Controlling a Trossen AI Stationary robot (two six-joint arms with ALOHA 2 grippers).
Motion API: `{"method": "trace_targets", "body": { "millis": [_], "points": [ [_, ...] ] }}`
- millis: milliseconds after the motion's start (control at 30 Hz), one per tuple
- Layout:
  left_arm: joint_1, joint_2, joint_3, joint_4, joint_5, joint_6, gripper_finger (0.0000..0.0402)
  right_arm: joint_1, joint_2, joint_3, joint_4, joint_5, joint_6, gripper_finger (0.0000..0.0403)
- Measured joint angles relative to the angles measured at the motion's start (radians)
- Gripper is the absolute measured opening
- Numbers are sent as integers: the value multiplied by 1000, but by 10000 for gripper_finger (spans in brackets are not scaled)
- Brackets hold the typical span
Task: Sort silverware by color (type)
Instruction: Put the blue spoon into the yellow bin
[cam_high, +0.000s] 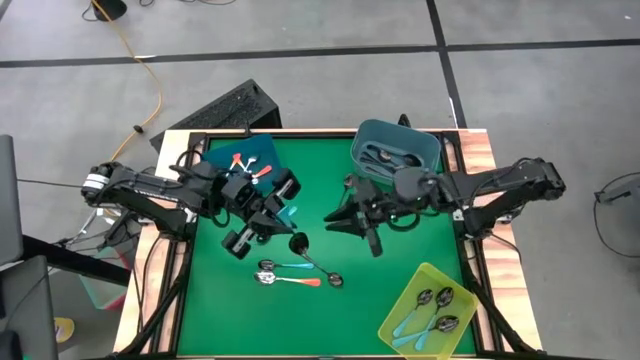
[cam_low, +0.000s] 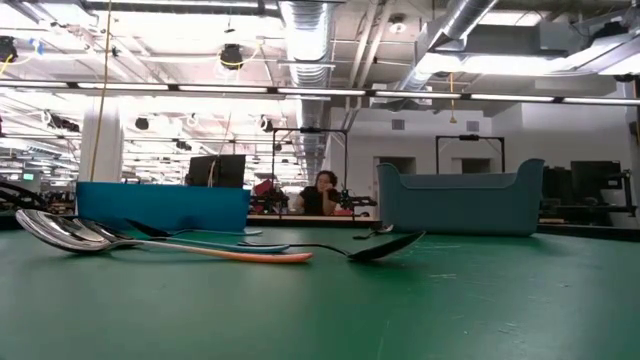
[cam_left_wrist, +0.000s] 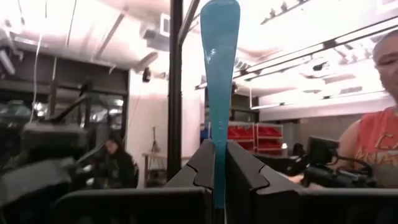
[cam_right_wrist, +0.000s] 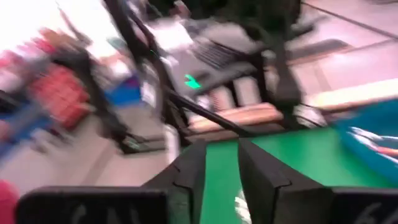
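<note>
Left end effector (cam_high: 262, 222): clamped tight on a light-blue spoon handle (cam_left_wrist: 219, 93), which stands straight up between the two fingers (cam_left_wrist: 245, 174) in the left wrist view; the arm hangs over the left-centre of the green bench (cam_high: 330, 320). The spoon's bowl is hidden below the fingers.

Right end effector (cam_high: 352, 218): over the bench centre, just near of the dark teal bin (cam_high: 432, 150); fingers (cam_right_wrist: 264, 177) stand part-way apart with nothing visible between them.

Silverware left on the bench: a small cluster near centre, comprising an orange-handled spoon (cam_high: 290, 281), a blue-handled spoon (cam_high: 280, 266) and a dark-handled spoon (cam_high: 318, 266), lying close together and partly crossed.

Silverware already sorted: dark spoons in the teal bin at far right; blue-handled spoons in the yellow-green bin (cam_high: 402, 305) at near right; orange-handled spoons in the blue tray (cam_high: 215, 155) at far left.

Step in hand (judged): carrying the held blue spoon to its bin.

Destination (judged): the yellow-green bin, across the bench from the left arm.

Doing it well: keep the handle pinched firmly so that the spoon does not pivot; travel high enough to pass over the cluster and the bin wall; let go only once the bowl is inside the rim.

Hazard (judged): the right arm lies close to the route, so the two arms must keep apart; a handover near centre may serve better.
</note>
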Motion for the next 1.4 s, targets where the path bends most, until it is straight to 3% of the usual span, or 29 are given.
{"method": "trace_targets", "body": {
  "millis": [133, 333, 433, 967, 1400],
  "points": [
    [-7, -15, 0, 0, 35, 28, 0, -12, -3, -1, 125, -113, 67, 149],
    [-12, 2, 0, -2, 14, 83, 0, -9, 19, -2, 221, -126, 81, 232],
    [-12, 8, 0, -8, 10, 86, 0, -9, 47, 1, 245, -131, 100, 254],
    [-10, 36, 0, 3, 11, 70, 0, -11, 127, -1, 395, -244, 151, 258],
    [11, 91, 0, 95, 39, -2, 0, -2, 130, -2, 337, -277, 176, 239]
  ]
}}
